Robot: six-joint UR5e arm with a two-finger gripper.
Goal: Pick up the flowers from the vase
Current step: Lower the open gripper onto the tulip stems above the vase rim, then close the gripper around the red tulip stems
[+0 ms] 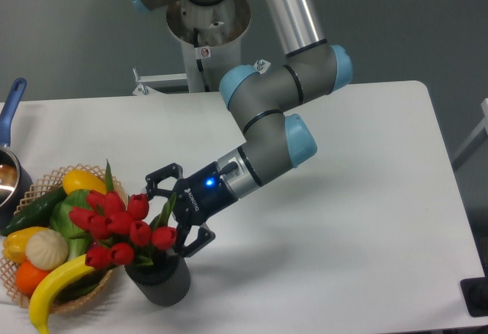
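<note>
While the flowers (122, 227) are seated in the vase (160, 277) at the desk's near left, the gripper (169, 213), jaws spread wide and empty, is positioned beside them; closure on the stems is called for next.

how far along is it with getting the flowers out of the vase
Done: the open gripper has reached the right side of the flowers.
In hand: nothing gripped; its fingers sit either side of the leaves.
Left: close, then lift the bunch out of the vase, where it stands on the table.
</note>
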